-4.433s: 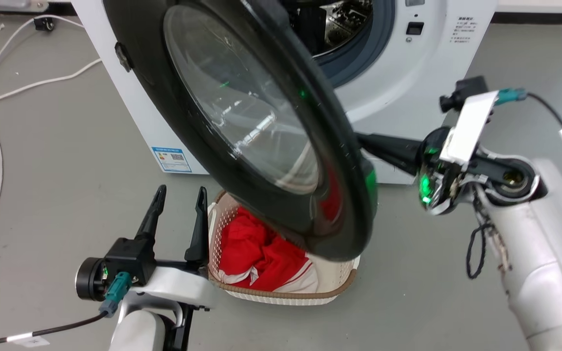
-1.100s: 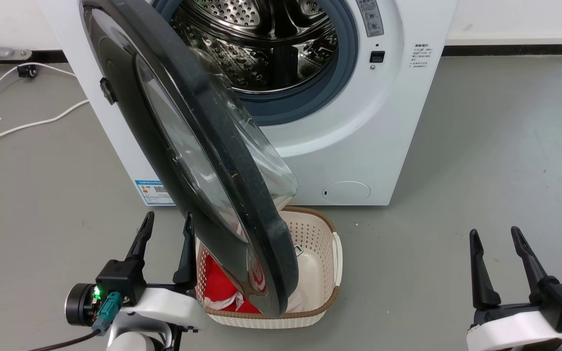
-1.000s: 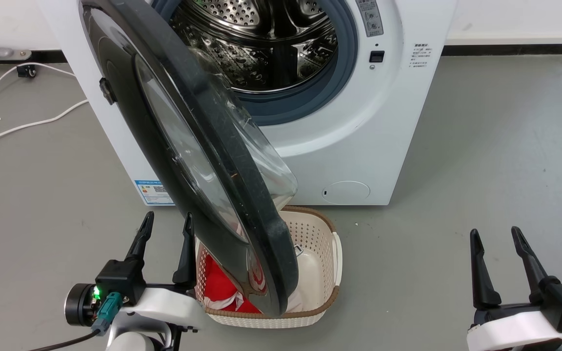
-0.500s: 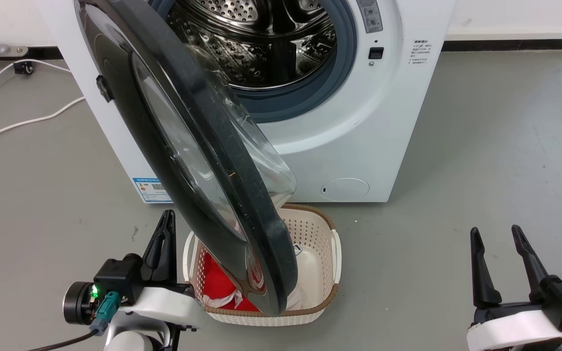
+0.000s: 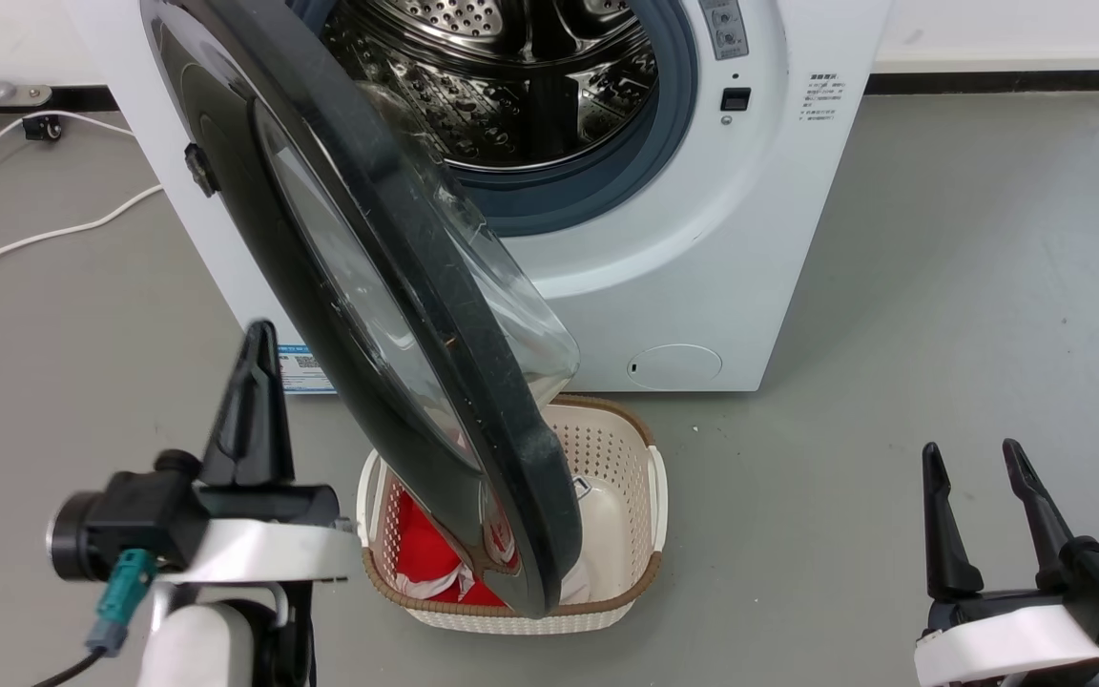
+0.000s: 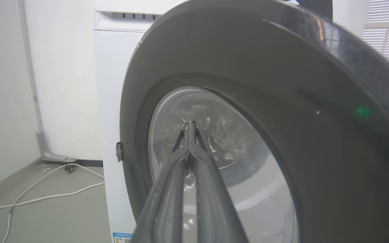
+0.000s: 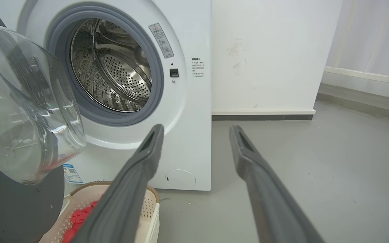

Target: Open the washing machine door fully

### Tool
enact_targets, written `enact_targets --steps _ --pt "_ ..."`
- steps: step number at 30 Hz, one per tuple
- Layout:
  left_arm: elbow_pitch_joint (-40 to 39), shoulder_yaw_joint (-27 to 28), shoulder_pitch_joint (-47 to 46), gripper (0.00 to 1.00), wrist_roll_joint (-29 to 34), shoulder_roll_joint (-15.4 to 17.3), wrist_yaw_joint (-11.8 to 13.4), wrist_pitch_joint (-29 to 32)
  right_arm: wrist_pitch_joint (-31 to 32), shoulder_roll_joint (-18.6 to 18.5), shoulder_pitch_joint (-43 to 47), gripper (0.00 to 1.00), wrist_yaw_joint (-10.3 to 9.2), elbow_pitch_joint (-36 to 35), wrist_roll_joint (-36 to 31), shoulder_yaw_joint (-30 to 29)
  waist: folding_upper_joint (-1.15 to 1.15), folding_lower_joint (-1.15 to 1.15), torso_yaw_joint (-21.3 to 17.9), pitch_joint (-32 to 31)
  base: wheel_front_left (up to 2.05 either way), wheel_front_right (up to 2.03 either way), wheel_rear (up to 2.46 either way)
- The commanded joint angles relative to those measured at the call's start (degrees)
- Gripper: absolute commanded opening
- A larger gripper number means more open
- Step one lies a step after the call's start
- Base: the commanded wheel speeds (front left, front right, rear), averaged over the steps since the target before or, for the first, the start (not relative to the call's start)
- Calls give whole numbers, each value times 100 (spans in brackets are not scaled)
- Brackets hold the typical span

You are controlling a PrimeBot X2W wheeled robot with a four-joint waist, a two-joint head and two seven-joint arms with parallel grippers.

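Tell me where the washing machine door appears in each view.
Head view: washing machine door slants from upper left to lower centre.
Left wrist view: the door covers centre and right.
Right wrist view: the door is at the left edge.
Shared landmark: the blue label low on the machine.

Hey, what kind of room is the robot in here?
Likely a laundry corner, perhaps a test room: a white washing machine, door open, a basket of red clothes, loose cable on bare grey floor.

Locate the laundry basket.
In the head view the laundry basket sits before the washing machine, beneath the free edge of the washing machine door, right of the left gripper.
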Motion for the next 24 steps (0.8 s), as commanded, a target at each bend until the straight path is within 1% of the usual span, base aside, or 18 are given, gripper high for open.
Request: enact_targets --steps 1,4,9,15,20,24 --pt "-126 24 -112 0 -20 5 5 -14 -18 22 -73 100 -4 19 8 -13 0 0 2 5 0 0 0" --pt "-572 75 -167 0 6 5 0 -14 -18 22 -95 100 -4 55 -15 -18 0 0 0 4 0 0 0" --pt "-1505 52 -278 0 93 4 80 -13 -18 22 -114 100 -4 107 -40 -22 0 0 -13 -13 0 0 0" --pt "-2600 -181 -425 0 233 5 124 -14 -18 22 -153 100 -4 139 -46 -14 0 0 -30 1 0 0 0" --pt "-3345 -624 -500 0 326 4 20 -13 -18 22 -180 100 -4 159 -36 -39 0 0 -26 22 0 0 0" --pt "-3562 -1228 -372 0 360 4 -138 -13 -18 22 -169 100 -4 175 -22 -60 0 0 0 17 0 0 0"
